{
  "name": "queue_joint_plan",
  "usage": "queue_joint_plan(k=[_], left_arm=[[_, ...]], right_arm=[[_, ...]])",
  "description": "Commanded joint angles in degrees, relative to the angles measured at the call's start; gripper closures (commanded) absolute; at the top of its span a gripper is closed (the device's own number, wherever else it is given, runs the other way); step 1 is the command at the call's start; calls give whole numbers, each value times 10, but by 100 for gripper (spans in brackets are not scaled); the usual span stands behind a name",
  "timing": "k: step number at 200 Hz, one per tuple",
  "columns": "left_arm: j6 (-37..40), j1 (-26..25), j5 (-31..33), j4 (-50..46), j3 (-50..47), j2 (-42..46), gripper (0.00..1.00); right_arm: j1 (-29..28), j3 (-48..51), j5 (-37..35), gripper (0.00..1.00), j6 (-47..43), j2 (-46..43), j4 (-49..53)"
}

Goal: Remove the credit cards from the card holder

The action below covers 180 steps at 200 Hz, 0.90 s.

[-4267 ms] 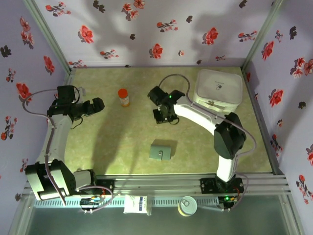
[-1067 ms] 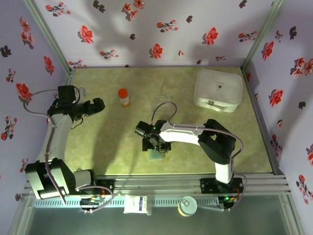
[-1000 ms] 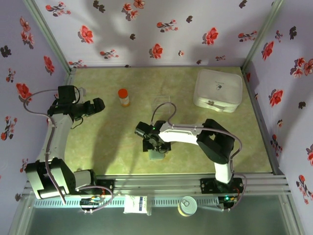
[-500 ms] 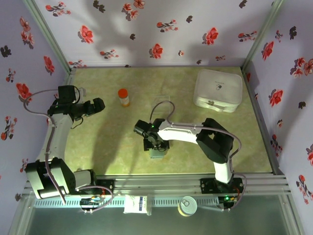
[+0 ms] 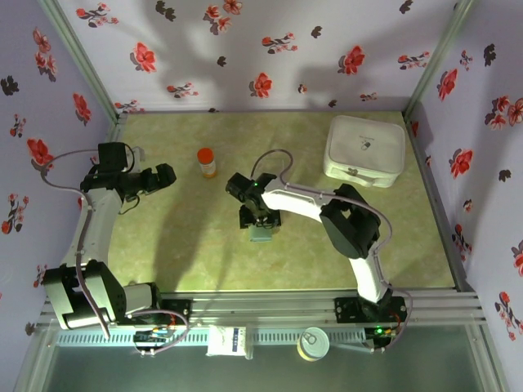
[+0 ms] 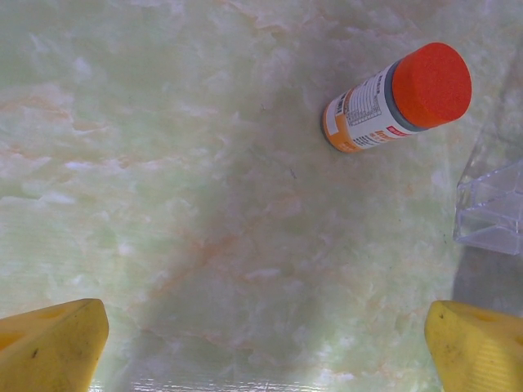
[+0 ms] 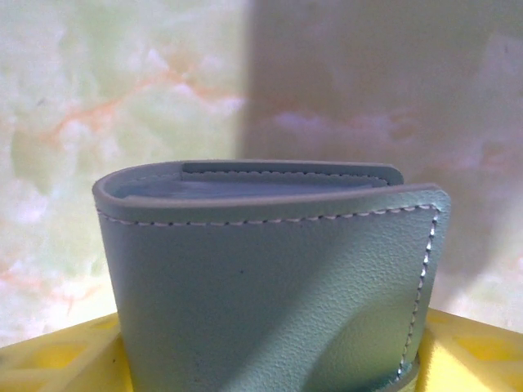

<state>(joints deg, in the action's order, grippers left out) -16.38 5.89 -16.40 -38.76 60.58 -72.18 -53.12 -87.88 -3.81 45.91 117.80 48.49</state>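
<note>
The card holder [image 7: 270, 278], a folded grey-green case with white stitching, stands on edge between the yellow fingers [image 7: 57, 359] of my right gripper [image 7: 270, 363], which is shut on it. From above, the card holder [image 5: 261, 235] pokes out below the right gripper [image 5: 260, 219] near the middle of the table. The credit cards are hidden; the case's top fold shows just its pale inner lining. My left gripper [image 5: 167, 175] hovers at the left of the table, open and holding nothing, with its yellow fingertips [image 6: 49, 347] wide apart in the left wrist view.
An orange-capped pill bottle [image 5: 207, 162] stands between the two grippers, also seen from the left wrist [image 6: 398, 96]. A clear plastic square [image 6: 494, 208] lies to its right. A big white rounded box [image 5: 365, 149] sits at the back right. Floral walls enclose the table.
The right gripper has closed on the card holder and carried it away from the near edge toward the middle of the table. The left arm has stayed put.
</note>
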Motion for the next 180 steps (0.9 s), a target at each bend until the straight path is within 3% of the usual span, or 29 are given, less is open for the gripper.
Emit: queue_joint_plan(k=[1,28,65,83,101,142,180], left_arm=[[-15,-3,-26,-15,2,-5,1],[-48,-10,-57,-9,-5,-6,2],[-92,-59,-57,8,-21,-8,6],[-115,-81,-56,33,-33,-16,7],[-131,-106,-53,51,-38,-30,9],[-178,-178,-20,98,-51,-51,16],[-247,-234,-21,181,-85,-75,38]], right_arm=[[14,-36,6,25,-31,24,25],[24,-57,12,25,-44,47,29],[29,-50,24,25,-51,55,20],[31,-46,31,20,-53,54,18],[31,-40,34,15,-55,38,13],[39,0,49,13,-69,-37,-21],[57,41,45,16,-83,-91,-29]])
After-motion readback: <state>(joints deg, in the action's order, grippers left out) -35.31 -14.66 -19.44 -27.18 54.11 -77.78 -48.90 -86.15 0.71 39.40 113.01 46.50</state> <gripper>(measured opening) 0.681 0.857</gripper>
